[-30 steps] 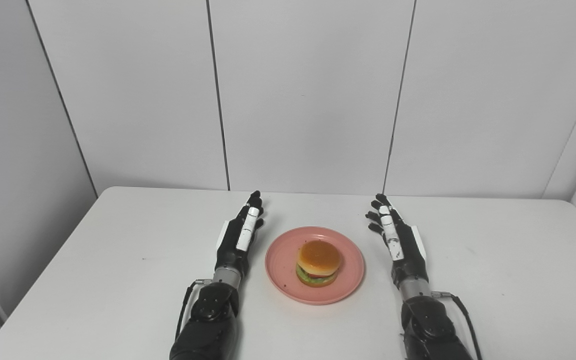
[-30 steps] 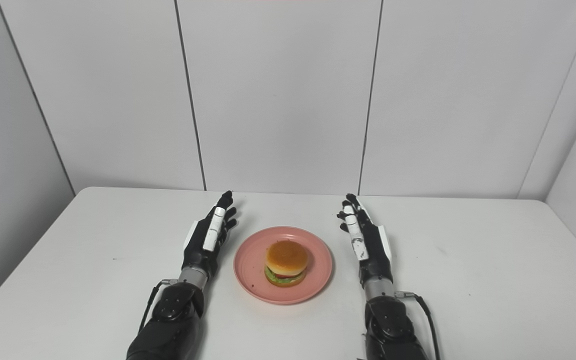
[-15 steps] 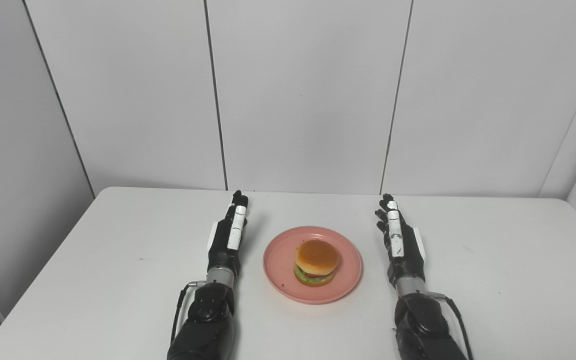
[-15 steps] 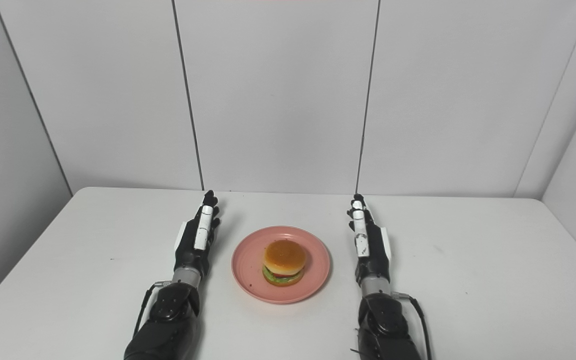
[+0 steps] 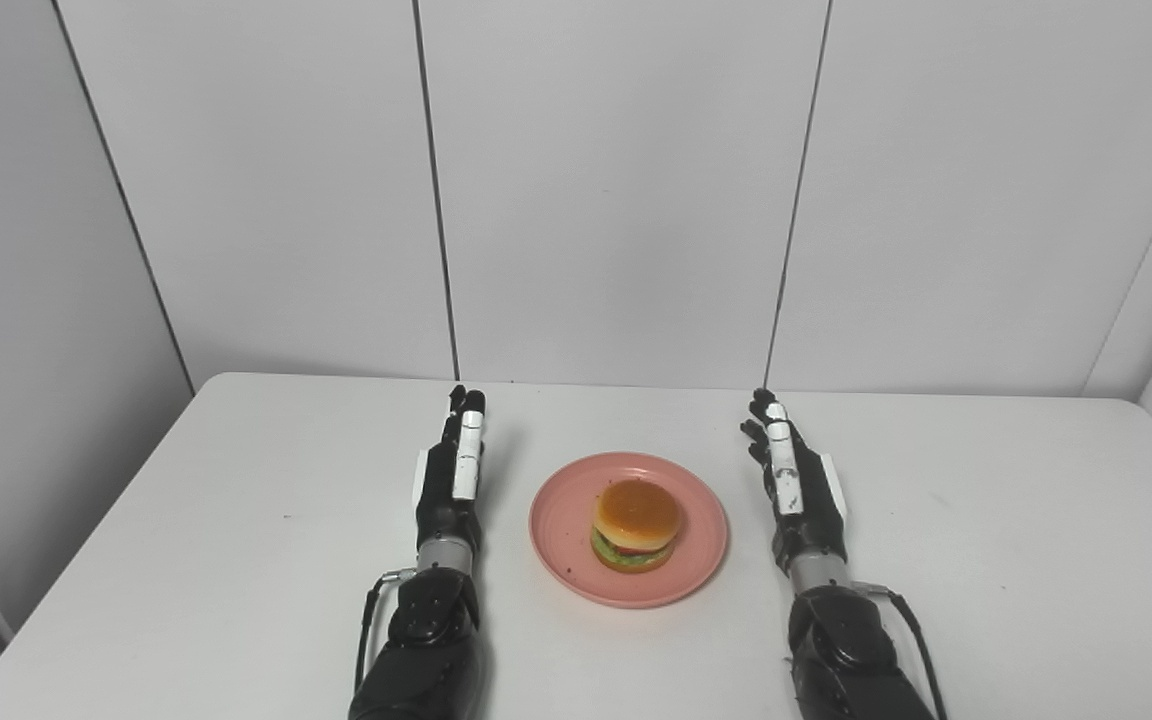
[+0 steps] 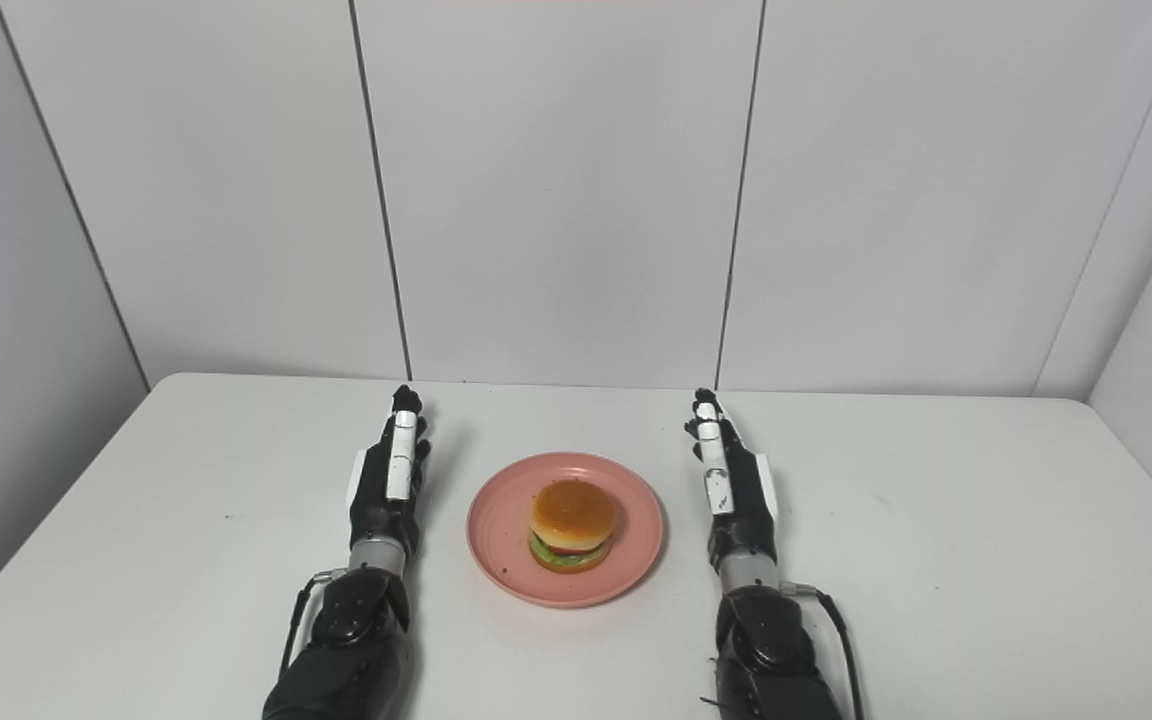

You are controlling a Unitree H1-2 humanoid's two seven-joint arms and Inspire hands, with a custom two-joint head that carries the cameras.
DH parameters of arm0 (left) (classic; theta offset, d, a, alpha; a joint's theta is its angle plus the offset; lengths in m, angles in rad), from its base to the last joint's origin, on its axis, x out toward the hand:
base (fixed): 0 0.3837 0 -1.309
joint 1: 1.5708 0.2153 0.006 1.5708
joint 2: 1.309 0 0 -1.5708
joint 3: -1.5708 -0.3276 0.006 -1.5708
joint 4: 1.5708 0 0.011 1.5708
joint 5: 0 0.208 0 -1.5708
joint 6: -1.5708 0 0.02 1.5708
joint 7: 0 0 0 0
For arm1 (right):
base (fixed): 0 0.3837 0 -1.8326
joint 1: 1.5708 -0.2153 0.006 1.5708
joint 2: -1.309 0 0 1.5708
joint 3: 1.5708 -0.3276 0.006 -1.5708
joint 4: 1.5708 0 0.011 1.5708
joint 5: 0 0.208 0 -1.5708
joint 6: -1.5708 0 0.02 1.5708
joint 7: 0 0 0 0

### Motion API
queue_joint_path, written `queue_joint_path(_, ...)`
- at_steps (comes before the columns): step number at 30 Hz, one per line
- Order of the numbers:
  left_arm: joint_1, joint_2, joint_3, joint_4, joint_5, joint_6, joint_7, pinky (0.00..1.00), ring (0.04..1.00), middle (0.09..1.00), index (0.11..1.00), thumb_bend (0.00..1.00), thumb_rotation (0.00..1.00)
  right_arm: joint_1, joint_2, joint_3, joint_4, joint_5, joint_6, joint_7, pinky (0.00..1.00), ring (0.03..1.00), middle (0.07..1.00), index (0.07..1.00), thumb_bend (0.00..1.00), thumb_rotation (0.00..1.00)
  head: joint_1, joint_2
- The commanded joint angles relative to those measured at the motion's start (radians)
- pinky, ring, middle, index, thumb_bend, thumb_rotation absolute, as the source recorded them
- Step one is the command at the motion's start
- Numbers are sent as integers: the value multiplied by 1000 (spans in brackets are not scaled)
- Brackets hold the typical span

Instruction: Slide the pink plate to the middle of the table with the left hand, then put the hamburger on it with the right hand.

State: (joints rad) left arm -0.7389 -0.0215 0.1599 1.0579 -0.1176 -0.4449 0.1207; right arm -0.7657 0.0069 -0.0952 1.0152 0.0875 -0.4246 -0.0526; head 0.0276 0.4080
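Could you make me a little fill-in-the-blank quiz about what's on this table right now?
1. The hamburger sits on the ____ plate.
2. The plate lies ____ the left hand and the right hand.
3. Both hands hold ____.
4. The plate rests on a ____ table.

Missing words: pink; between; nothing; white
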Motion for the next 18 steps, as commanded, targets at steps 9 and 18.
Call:
queue_joint_path(9,25,-4,-3,8,-4,5,-4,1000,1000,1000,999,911,933,-7,-2,-2,24,10,-31,17,933,905,921,910,796,1000,-3,3)
queue_joint_path(18,29,3,-9,11,-2,6,-9,1000,1000,1000,1000,916,929,-9,-4,-1,34,12,-26,12,937,911,928,911,799,1000,-4,4)
